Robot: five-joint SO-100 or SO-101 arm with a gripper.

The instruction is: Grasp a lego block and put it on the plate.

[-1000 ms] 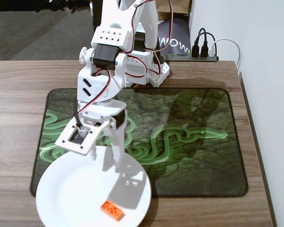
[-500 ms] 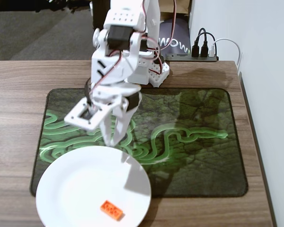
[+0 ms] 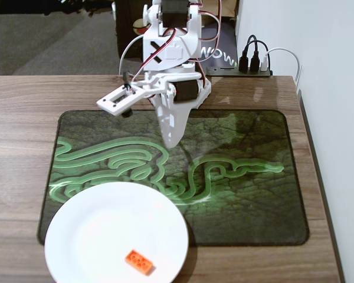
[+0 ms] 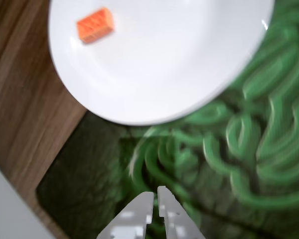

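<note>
Your lego block already lies on the plate, in the near part of it in the fixed view, a little in from the rim and touching nothing else. Treat it as light, rigid plastic: it will not give under the fingers, but on that glossy white surface you should expect it to skid at a nudge, so any push from one side only would likely send it sliding. If you ever need to lift it again, take it across its short width, with the fingers on the two long smooth side walls, not on the hollow top. In the fixed view its long axis runs diagonally, from upper left down to lower right, with the hollow underside facing up. The wrist view shows the block near the plate's upper left edge, also skewed, though that picture is blurred and I would not swear to the exact angle from it. The gripper carries nothing; in the wrist view its two white fingertips stand almost together, with only a thin slit between them, over the green patterned mat and well apart from the block. In the fixed view the gripper hangs above the mat's far half, clear of the plate.
</note>
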